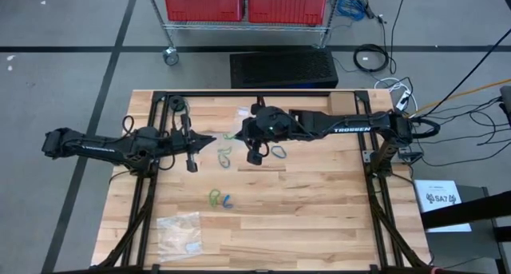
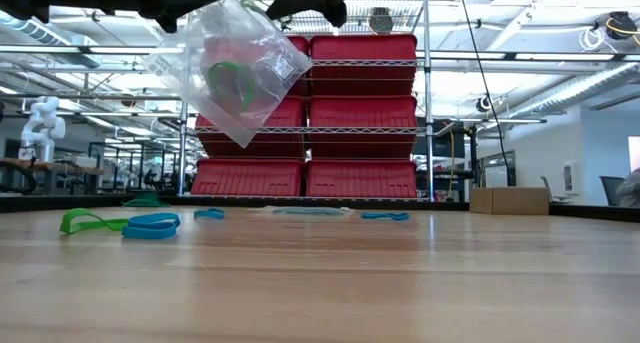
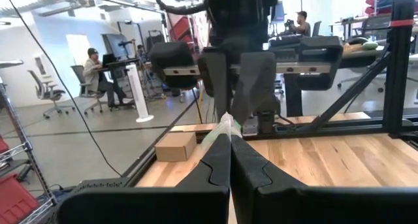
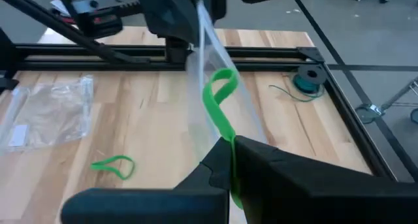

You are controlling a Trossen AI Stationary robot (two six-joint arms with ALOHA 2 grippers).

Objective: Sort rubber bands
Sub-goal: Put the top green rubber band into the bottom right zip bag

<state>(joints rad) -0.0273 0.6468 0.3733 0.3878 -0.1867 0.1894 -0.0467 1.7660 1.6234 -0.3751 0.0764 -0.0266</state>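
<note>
— Rubber bands [image 1: 225,156] lie loose at the middle of the bench [image 1: 319,218], well away from its edges; more lie nearer the front, beside spare bags [image 1: 180,232].

— And the tools?

— Right tool is closed on a green band and left tool on one clear bag [image 2: 235,68], raised above the bench, with a green band [image 4: 219,100] inside.
</note>
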